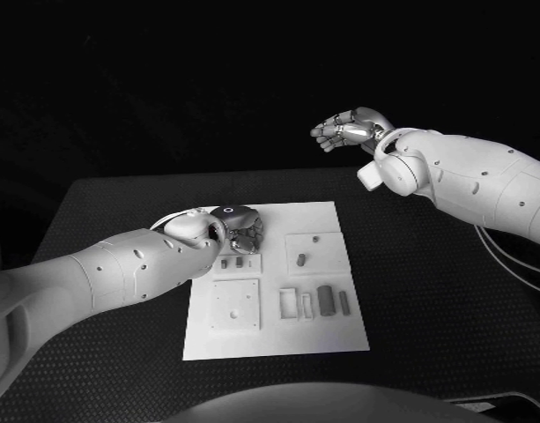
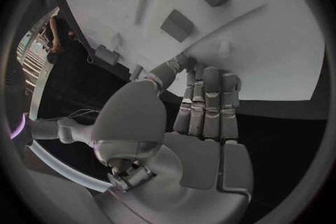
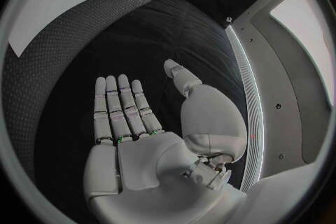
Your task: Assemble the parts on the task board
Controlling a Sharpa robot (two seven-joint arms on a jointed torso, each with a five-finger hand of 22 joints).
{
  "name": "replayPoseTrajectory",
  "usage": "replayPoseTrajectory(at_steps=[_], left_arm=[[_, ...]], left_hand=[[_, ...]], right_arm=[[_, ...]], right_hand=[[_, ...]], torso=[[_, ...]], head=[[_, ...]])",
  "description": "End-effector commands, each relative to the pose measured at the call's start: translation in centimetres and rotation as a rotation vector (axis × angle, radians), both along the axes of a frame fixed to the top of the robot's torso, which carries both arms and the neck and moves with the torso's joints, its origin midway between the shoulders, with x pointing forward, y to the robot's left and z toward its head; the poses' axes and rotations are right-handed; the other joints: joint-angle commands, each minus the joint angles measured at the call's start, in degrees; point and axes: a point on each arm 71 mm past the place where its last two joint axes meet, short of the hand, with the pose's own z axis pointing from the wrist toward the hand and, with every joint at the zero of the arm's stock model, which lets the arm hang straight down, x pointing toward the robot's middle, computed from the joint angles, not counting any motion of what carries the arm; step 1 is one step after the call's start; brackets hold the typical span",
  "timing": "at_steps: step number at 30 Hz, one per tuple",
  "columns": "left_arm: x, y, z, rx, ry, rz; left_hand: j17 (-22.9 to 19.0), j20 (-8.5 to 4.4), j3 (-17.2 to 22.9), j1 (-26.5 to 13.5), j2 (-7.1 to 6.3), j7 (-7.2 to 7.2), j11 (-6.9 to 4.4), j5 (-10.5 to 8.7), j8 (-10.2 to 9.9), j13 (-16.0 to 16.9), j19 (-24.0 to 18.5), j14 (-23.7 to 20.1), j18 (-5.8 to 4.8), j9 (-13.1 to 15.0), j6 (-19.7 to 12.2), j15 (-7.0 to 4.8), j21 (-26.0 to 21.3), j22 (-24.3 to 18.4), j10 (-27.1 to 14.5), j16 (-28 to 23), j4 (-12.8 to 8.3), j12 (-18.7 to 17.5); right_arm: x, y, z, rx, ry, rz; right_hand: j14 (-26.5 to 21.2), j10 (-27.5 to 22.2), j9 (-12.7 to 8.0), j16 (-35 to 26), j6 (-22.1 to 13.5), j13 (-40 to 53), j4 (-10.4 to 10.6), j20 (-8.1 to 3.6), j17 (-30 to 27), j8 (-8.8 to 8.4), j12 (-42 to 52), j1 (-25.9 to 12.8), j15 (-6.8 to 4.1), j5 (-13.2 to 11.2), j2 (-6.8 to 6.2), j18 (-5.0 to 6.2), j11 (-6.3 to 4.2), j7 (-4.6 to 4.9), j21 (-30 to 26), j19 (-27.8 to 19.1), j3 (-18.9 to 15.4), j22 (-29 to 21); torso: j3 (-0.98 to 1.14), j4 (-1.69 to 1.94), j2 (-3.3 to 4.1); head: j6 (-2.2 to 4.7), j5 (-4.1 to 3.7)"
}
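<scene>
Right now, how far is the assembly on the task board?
Early stage. Only one peg seems seated in its plate. The left hand hovers over the task board, holding nothing; the right hand is open, away. Loose blocks remain unplaced.

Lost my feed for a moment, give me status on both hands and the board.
Left hand open, over task board far edge. Right hand open, raised beyond the table. Parts lying on board, none held. Nothing blocking.
</scene>
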Motion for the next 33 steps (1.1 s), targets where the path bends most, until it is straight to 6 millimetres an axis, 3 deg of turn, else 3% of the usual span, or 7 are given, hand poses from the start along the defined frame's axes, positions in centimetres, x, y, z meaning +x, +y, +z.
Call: replayPoseTrajectory(at_steps=[1,24,33], left_arm=[[-0.71,-0.38,-0.91,0.015,0.057,-0.030],[-0.54,0.09,-1.70,0.025,0.063,-0.006],[-0.54,0.16,-1.71,0.013,0.075,-0.006]], left_hand=[[0.2,-3.16,0.1,0.1,0.58,0.00,-0.04,-0.34,0.3,0.2,0.2,0.5,0.21,-0.1,0.4,0.04,0.2,0.1,0.5,0.4,-0.1,0.0],[0.4,-3.54,0.1,-0.2,2.00,0.28,-0.21,-0.35,1.6,0.5,1.2,1.5,0.28,-0.4,2.7,-0.21,0.1,0.4,3.0,2.0,0.0,0.2],[-0.3,-3.68,1.4,0.5,4.30,0.52,-0.40,-0.52,2.8,1.0,2.2,3.7,0.65,-0.3,4.7,-0.49,-1.0,-0.2,6.0,1.8,-0.1,0.6]], right_arm=[[-0.02,0.17,0.04,0.004,-0.002,0.011],[0.00,0.30,0.01,0.004,0.001,0.014],[0.02,0.34,0.00,0.004,0.001,0.014]], right_hand=[[-0.1,0.6,-0.1,-0.4,-0.3,0.1,0.5,-0.25,-0.1,0.38,-0.2,0.6,0.19,0.1,0.12,-0.69,-0.01,1.20,-0.3,0.3,0.0,0.1],[-0.2,0.6,-0.1,-0.4,-0.3,0.1,0.5,-0.25,-0.1,0.39,-0.2,0.6,0.18,0.1,0.17,-0.70,-0.02,1.19,-0.4,0.3,0.0,0.1],[-0.2,0.6,-0.1,-0.4,-0.3,0.1,0.5,-0.26,-0.1,0.39,-0.2,0.6,0.18,0.1,0.17,-0.70,-0.02,1.19,-0.5,0.3,0.0,0.1]], torso=[[0.01,0.07,-0.03],[-0.10,-0.01,0.02],[-0.06,0.08,-0.02]], head=[[-0.06,-0.02],[-0.12,-0.15],[-0.27,-0.34]])
